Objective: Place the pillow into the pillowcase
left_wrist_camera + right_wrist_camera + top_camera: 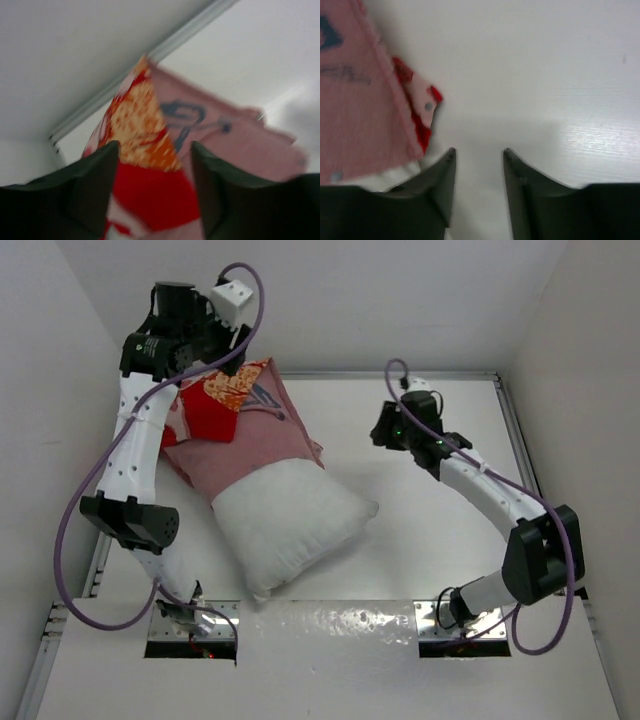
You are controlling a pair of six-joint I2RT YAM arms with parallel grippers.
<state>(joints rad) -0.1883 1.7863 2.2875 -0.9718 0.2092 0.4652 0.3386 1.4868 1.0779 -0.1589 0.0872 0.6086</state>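
From above: the pillow [290,525] lies diagonally on the counter [450,530], left of centre. Its far half is covered by the pillowcase [265,435], pink inner side up. The near half is bare white. Red printed cloth is bunched at the far-left end. The left arm is folded up high, left hand [232,348] over that far end. The right arm reaches forward with its elbow out right, right hand [385,432] well above bare counter, near the case's right edge.

Left wrist view: blurry. Fingers [95,190] apart, red and pink cloth showing in the gap beyond them. Nothing looks pinched; can't tell if a pad touches cloth.

Right wrist view: fingers [440,185] apart with a narrow gap, nothing in it, bare counter below. The case hem [385,105], dotted with what look like snaps, and a red corner sit just left of the left finger.

My read: about half in. The step is to get a grip on the case and draw it further over the pillow.
- Each hand takes one layer of hem only, on opposite sides, not the stuffing.
- Pull evenly so the pillow doesn't skew.
- Right hand should shift left onto the hem before closing.
- Risk: pinching both layers shuts the mouth.
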